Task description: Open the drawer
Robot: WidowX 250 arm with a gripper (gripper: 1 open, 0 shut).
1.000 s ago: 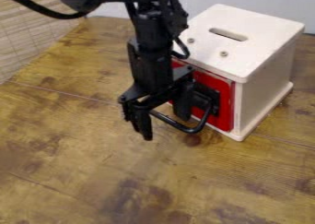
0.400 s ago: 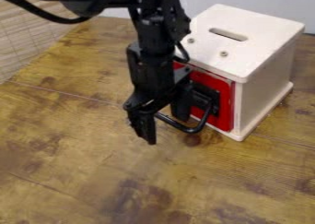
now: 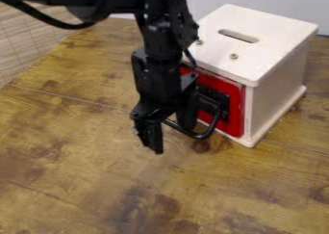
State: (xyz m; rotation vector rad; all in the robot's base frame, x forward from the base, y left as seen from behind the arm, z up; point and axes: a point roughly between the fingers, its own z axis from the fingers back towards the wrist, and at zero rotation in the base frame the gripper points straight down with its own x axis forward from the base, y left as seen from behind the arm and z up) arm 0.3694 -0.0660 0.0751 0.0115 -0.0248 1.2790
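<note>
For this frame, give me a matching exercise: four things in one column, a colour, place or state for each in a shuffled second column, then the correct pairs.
Things:
1. drawer
2. cabinet
3. gripper
4. table

Descriptions:
A. cream-white, with a slot on top
B. worn brown wood, carrying everything else
C. red front, black loop handle, sitting in the cabinet
D. black, pointing down, jaws open, in front of the drawer

Pairs: 1-C, 2-A, 3-D, 4-B
</note>
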